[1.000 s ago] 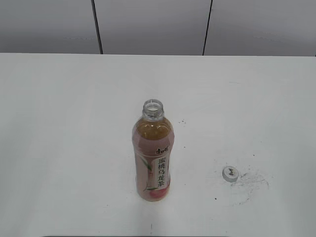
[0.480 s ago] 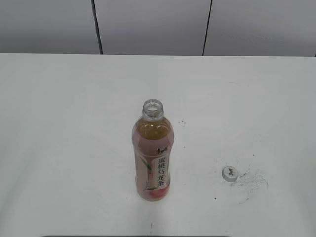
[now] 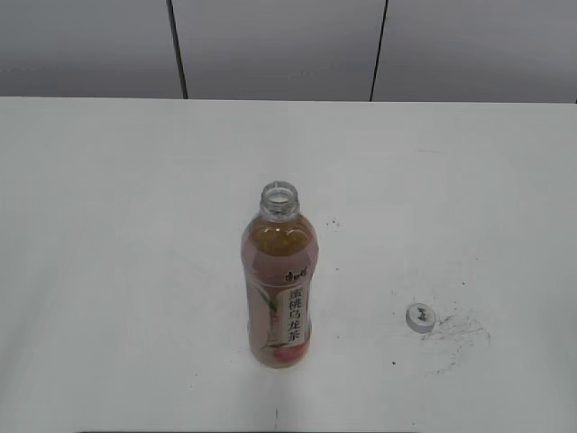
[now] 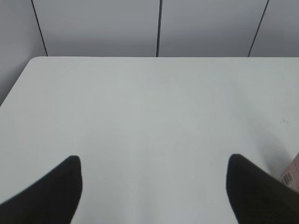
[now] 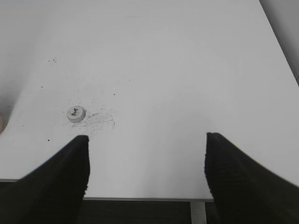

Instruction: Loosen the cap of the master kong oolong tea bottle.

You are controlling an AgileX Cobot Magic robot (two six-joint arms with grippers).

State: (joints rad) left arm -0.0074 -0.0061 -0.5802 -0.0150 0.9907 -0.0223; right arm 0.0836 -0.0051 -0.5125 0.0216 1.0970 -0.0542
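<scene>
The master kong oolong tea bottle (image 3: 279,289) stands upright in the middle of the white table, its neck open with no cap on it. A sliver of it shows at the right edge of the left wrist view (image 4: 293,173). The cap (image 3: 420,317) lies on the table to the bottle's right, beside dark scuff marks; it also shows in the right wrist view (image 5: 75,114). My left gripper (image 4: 154,161) is open and empty over bare table. My right gripper (image 5: 147,140) is open and empty near the table's front edge. Neither gripper shows in the exterior view.
The white table (image 3: 135,225) ends at a grey panelled wall (image 3: 270,45) at the back. Dark scuff marks (image 3: 460,332) lie right of the cap. The table's front edge (image 5: 140,198) shows in the right wrist view.
</scene>
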